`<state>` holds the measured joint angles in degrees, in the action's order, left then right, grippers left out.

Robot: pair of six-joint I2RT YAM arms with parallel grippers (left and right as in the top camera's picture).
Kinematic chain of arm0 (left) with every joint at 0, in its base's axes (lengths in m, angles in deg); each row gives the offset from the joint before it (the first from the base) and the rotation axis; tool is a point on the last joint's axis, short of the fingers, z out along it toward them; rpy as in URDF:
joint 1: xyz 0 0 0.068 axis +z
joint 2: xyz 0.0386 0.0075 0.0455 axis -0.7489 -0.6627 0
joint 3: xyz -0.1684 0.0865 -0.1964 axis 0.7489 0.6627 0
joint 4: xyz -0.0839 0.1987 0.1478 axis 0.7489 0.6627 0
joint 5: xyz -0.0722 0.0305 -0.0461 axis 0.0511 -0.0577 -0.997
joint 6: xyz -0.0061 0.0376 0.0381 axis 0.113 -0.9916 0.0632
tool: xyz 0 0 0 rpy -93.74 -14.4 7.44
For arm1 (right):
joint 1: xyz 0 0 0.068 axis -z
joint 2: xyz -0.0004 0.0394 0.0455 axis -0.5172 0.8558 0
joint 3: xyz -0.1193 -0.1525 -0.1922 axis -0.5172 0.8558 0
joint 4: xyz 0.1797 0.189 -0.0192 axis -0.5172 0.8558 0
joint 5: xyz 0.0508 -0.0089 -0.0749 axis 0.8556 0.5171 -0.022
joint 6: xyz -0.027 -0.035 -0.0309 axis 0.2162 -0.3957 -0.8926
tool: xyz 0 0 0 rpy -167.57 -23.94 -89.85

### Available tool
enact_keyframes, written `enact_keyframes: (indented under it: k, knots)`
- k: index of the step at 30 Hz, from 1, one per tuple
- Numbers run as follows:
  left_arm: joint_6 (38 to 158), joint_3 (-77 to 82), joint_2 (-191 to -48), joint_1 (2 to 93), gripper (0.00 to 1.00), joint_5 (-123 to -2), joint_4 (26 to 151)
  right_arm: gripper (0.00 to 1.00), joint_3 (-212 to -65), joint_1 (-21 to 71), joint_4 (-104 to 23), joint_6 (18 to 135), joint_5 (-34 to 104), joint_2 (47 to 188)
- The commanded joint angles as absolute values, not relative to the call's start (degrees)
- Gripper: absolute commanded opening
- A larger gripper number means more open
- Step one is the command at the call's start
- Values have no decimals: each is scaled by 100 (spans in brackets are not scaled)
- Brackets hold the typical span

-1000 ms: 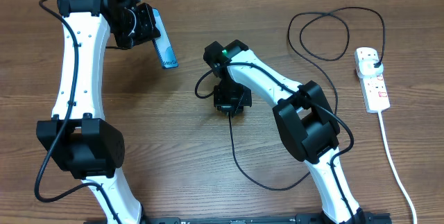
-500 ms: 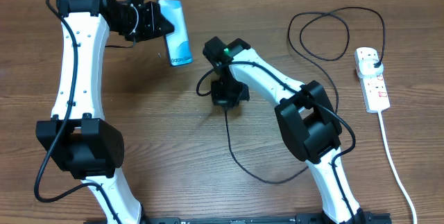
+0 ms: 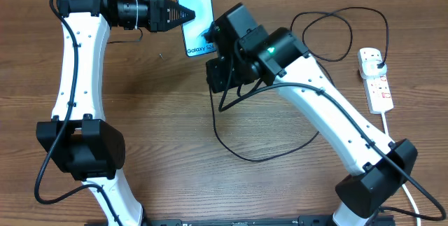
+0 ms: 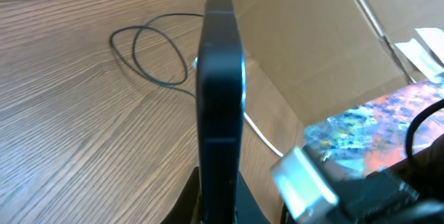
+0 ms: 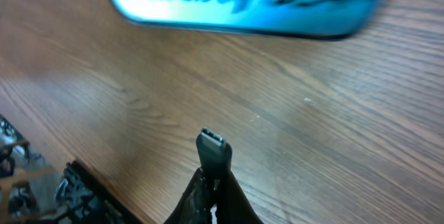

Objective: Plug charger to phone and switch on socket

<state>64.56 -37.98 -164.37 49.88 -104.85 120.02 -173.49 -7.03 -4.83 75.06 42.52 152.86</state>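
The phone (image 3: 195, 16) is held above the table at the back by my left gripper (image 3: 183, 17), which is shut on its left edge, screen up, "Galaxy S24+" end nearest me. The left wrist view shows the phone edge-on (image 4: 220, 92) between the fingers (image 4: 220, 203). My right gripper (image 3: 218, 72) is shut on the charger's connector tip (image 5: 213, 151), which points toward the phone's lower edge (image 5: 243, 2) with a gap between them. The charger's black cable (image 3: 234, 152) loops over the table to its plug (image 3: 376, 61) in the socket (image 3: 375, 79) at the right.
The socket's thick white cord (image 3: 399, 170) runs down the right side toward the front edge. A coil of the black cable (image 3: 336, 33) lies at the back right. A cardboard wall (image 4: 333, 64) stands behind the table.
My left gripper has swung the phone right and up, turning its screen toward the camera. My right arm has lifted the connector tip off the table and moved it back toward the phone's lower end.
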Motion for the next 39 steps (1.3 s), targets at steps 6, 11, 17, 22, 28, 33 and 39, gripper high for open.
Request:
enact_keyframes:
  k: [6,11,17,22,28,33,39]
  knots:
    - [6260,-3866,-16404,4995,4,-11224,12002,4,-17404,-735,-647,7701,3831,15251]
    - [6865,-3866,-16404,4997,4,-9799,11997,11,-17404,-735,-579,8155,3533,15251]
    - [8459,-3866,-16404,4997,4,-7014,12133,100,-17312,-735,-391,8391,3536,15260]
    - [8601,-3866,-16404,4997,4,-6728,12152,99,-17148,-737,-529,8393,3562,15620]
    - [8907,-3866,-16404,4997,4,-6232,12148,99,-17168,-735,-531,8407,3715,16116]
    - [8878,-3866,-16404,4997,4,-5943,12325,98,-17165,-772,-1687,8459,3702,16453]
    - [8985,-3866,-16404,4997,4,-5876,12432,85,-17165,-1024,-1250,8859,3706,17107]
